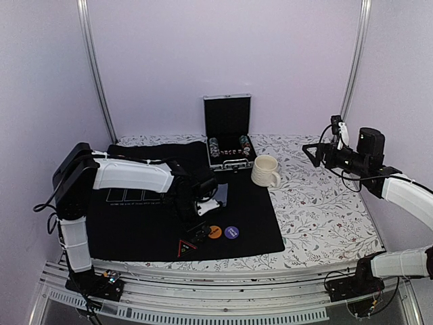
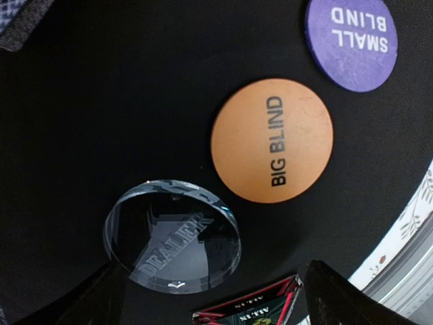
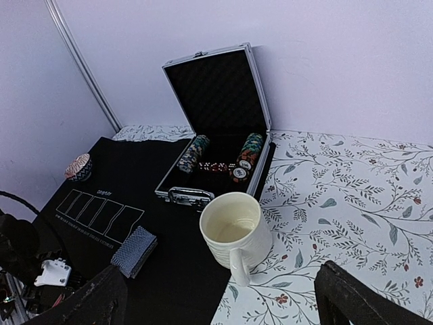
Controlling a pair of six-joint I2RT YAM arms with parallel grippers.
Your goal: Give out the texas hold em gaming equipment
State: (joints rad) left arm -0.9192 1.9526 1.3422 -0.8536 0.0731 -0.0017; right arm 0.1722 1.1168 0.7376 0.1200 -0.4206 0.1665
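Observation:
In the left wrist view a clear "DEALER" button lies flat on the black mat, closer to my left finger. My left gripper is open just above it, touching nothing. An orange "BIG BLIND" button and a purple "SMALL BLIND" button lie beyond. In the top view my left gripper sits beside the orange button and the purple button. A blue-grey-backed card deck lies on the mat. Poker chips fill the open case. My right gripper is open and empty, raised over the tablecloth.
A red-edged "ALL IN" triangle lies near my left fingers, also seen in the top view. A cream mug stands at the mat's right edge, in front of the case. A small patterned bowl sits at the mat's far left corner.

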